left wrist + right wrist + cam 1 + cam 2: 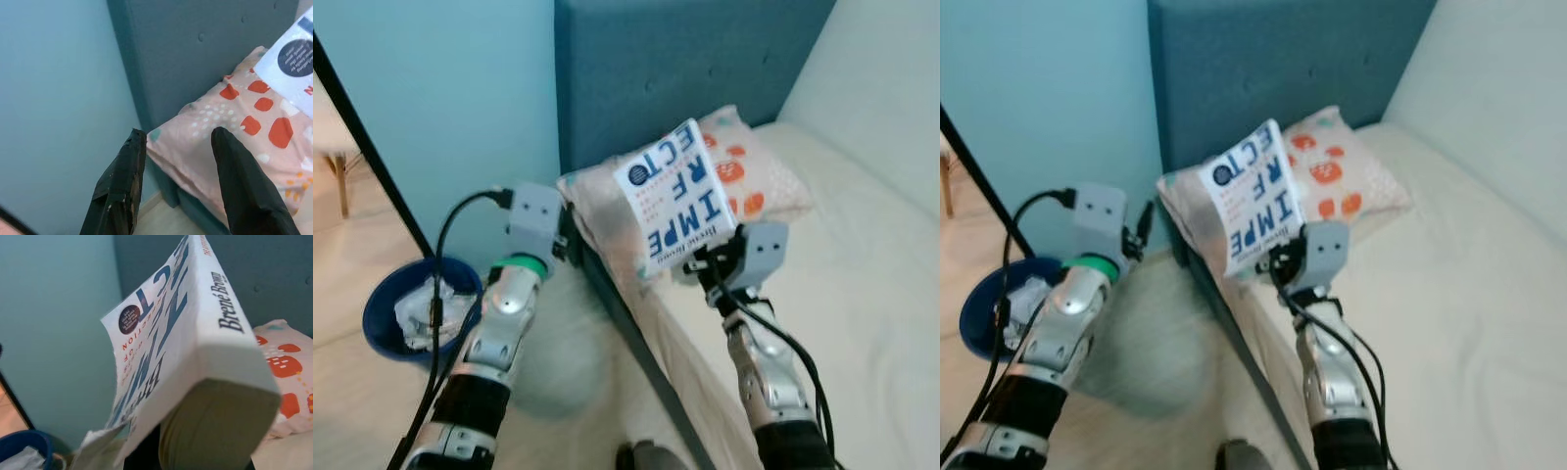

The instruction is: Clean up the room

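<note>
up front, the right gripper point(705, 262) clamps the lower end of one white book point(674, 196) with blue lettering, holding it raised and tilted above the near edge of the bed point(862, 294). in the right wrist view the book point(190, 333) crosses close before the camera, its spine and page block toward the lens, and the cover bends a little at the lower corner. the book hangs in front of one pillow point(759, 176), pale pink with orange spots, which lies at the head of the bed against the dark blue headboard point(685, 69); whether the book touches the pillow cannot be told.

the left gripper point(176, 161) holds nothing, its two black fingers point(239, 186) spread moderately apart and pointing at the pillow's corner and the headboard's edge. that arm is raised beside the bed, just off the mattress corner.

further out, one blue bowl-shaped bin point(382, 323) sits on the light wooden floor point(352, 255) to the robot's left, with crumpled white paper point(426, 313) inside. a thin black pole point(372, 157) slants across the pale teal wall point(450, 88) behind it. a dull rounded shadow or reflection point(568, 352) lies on the floor between the left arm and the bed frame.
</note>
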Available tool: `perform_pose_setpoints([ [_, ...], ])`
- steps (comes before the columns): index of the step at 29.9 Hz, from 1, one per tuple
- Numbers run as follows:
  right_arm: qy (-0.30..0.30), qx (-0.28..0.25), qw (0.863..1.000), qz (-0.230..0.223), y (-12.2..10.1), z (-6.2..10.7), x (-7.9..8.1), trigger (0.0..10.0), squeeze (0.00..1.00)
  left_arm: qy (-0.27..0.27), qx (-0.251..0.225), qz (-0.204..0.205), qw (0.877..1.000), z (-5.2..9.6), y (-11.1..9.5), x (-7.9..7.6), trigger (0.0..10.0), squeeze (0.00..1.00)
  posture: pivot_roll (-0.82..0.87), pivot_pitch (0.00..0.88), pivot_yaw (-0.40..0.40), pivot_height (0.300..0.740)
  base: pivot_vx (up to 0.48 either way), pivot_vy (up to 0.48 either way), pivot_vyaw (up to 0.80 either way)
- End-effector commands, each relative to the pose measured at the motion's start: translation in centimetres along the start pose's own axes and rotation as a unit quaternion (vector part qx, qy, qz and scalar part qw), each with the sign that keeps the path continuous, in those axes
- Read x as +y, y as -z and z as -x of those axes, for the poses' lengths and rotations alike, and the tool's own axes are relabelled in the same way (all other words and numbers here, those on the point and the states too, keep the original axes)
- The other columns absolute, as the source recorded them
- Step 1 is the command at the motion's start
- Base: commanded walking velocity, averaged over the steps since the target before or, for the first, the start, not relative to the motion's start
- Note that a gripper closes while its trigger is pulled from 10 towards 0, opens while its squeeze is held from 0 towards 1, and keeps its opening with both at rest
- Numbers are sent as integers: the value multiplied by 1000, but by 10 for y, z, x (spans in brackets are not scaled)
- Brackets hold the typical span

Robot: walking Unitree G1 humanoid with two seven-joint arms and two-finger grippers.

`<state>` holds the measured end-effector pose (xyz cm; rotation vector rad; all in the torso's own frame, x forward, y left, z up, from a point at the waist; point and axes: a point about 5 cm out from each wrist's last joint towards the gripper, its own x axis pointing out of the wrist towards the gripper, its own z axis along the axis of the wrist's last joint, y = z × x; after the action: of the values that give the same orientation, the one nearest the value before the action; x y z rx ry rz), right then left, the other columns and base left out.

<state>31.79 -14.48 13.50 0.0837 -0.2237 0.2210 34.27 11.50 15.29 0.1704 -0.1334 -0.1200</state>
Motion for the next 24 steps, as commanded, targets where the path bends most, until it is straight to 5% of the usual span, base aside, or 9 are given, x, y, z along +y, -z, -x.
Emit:
perform_pose_setpoints([
  [1,1,-20,1000,2,-7,-1,-1,10000,0,2,2,-5,1000,0,1,0,10000,0,-106,26,8,740,465,0,0],
  [9,6,-19,1000,-2,-7,-1,-1,10000,0,11,6,-1,1000,1,2,-3,10000,0,-104,30,10,740,454,0,0],
  [24,10,-16,1000,-5,-6,-1,-2,10000,0,44,-4,13,999,2,-2,-10,10000,0,-105,30,16,740,0,0,-781],
])
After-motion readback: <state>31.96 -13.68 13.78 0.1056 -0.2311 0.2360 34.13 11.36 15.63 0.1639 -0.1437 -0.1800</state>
